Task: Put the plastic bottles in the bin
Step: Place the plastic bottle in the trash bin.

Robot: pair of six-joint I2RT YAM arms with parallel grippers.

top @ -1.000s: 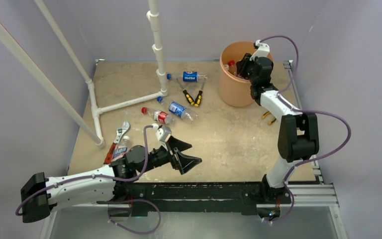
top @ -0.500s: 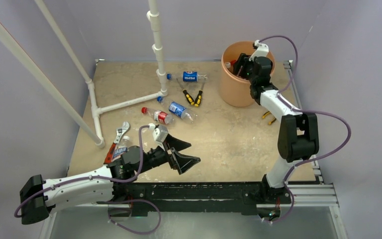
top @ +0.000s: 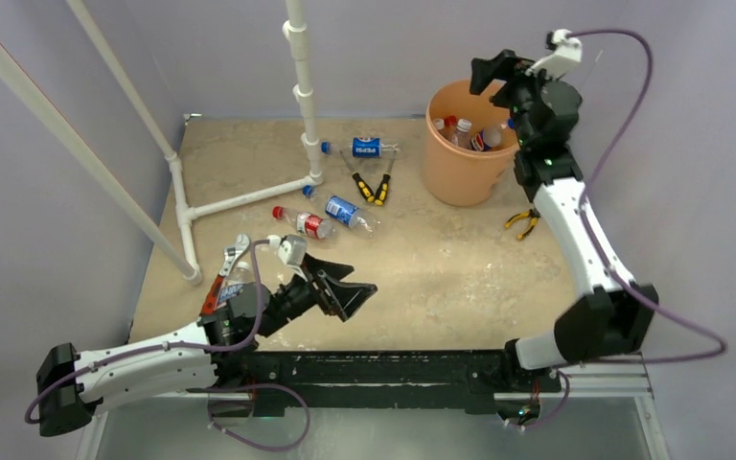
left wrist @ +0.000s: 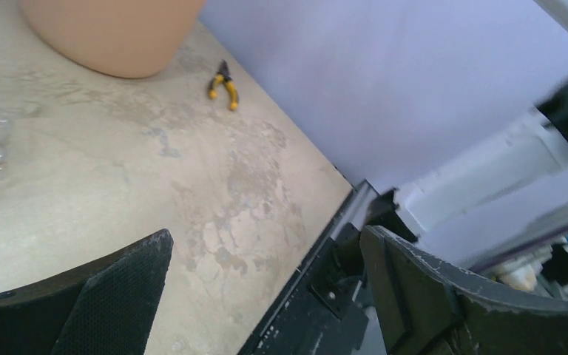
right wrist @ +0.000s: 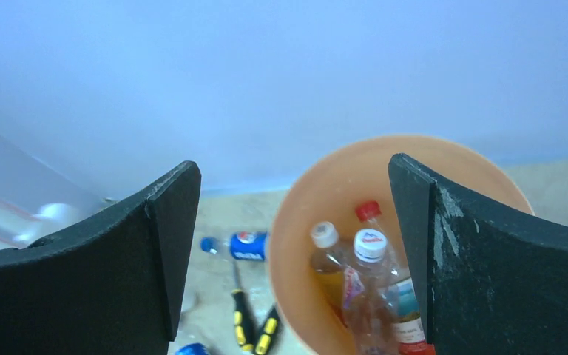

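The orange bin (top: 452, 177) stands at the back right, with three plastic bottles (top: 467, 132) upright inside it. My right gripper (top: 496, 81) hovers open and empty above the bin's far rim, and its wrist view looks down on the bin (right wrist: 296, 192) and those bottles (right wrist: 370, 281). On the table lie a blue-label bottle (top: 369, 148), another blue-label one (top: 345, 211) and a red-label one (top: 305, 222). A further bottle (top: 235, 283) lies by my left arm. My left gripper (top: 359, 287) hangs open and empty over the near middle of the table.
Yellow-and-black screwdrivers (top: 374, 187) lie left of the bin, and a pair of pliers lies to its right. A red-handled wrench (top: 228, 264) lies by the left arm. A white pipe frame (top: 249, 196) stands at the back left. Walls close in on three sides.
My right gripper has opened and risen out of the bin, up and to the right; more bottles now show inside. The left gripper has drifted slightly left, still open.
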